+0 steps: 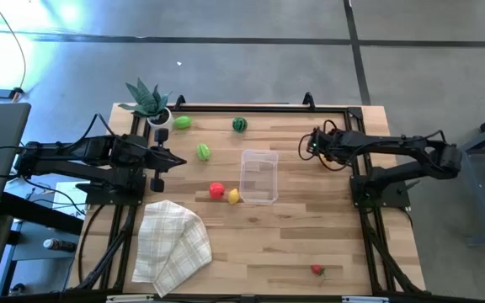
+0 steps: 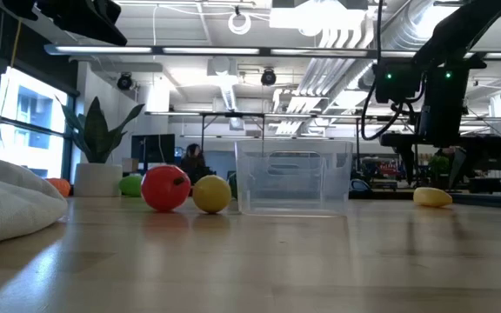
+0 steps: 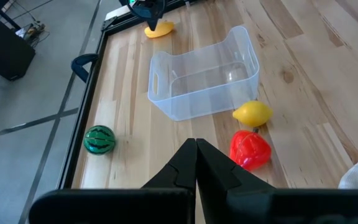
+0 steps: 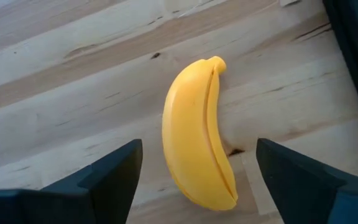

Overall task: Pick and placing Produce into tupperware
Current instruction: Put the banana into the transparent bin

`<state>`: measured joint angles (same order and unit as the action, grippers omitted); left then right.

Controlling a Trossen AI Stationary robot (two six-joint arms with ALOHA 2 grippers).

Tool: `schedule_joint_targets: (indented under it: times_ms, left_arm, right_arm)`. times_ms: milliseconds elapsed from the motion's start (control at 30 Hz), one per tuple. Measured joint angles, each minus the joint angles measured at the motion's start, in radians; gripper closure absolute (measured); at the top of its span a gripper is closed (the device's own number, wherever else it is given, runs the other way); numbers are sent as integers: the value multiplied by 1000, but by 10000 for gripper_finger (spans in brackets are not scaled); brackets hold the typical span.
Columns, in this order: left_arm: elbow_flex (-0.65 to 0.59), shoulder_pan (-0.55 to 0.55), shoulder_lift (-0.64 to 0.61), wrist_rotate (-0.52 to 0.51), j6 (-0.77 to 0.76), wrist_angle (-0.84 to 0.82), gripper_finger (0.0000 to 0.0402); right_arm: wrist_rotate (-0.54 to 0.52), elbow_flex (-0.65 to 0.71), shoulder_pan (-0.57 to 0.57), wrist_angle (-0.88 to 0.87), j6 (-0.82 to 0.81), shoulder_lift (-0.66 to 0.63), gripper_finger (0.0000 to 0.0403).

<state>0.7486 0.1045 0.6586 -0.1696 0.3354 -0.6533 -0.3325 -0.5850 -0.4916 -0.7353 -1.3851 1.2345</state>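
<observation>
Wooden tabletop (image 1: 293, 227), black-framed, carrying everything. Checked cloth (image 1: 173, 244) crumpled at the near left. Left arm parked over the left edge, left gripper (image 1: 181, 160) with jaws shut and holding nothing, pointed toward the middle. Right arm reaching in from the right edge, right gripper (image 4: 197, 163) low over the tabletop, jaws spread wide on either side of a banana (image 4: 199, 157), not touching it.

Clear tub (image 1: 258, 176) near the middle, upright, lidless, with nothing inside. Potted plant (image 1: 148, 103) at the far left corner.

Produce all outside the tub:
- Banana lying flat on the wood, well right of the tub.
- Red piece (image 1: 216, 190) and lemon (image 1: 233, 196) side by side, just beside the tub's near left corner; whether they touch is unclear.
- Light green piece (image 1: 203, 151) left of the tub, between it and the left gripper.
- Another light green piece (image 1: 183, 122) next to the plant.
- Dark green striped ball (image 1: 239, 124) near the far edge.
- 1 small red piece (image 1: 317, 270) alone near the front edge, well apart from the rest.
</observation>
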Motion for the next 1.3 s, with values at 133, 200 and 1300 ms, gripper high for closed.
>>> schedule_joint_targets:
  times_ms: [133, 200, 1300]
  left_arm:
    - [0, 0, 0, 0, 0, 0, 401]
    - [0, 0, 0, 0, 0, 0, 401]
    - [0, 0, 0, 0, 0, 0, 401]
  right_arm:
    - [20, 0, -16, 38, 29, 52, 95]
    - [30, 0, -24, 59, 37, 81, 95]
    - [35, -3, -26, 133, 50, 213, 96]
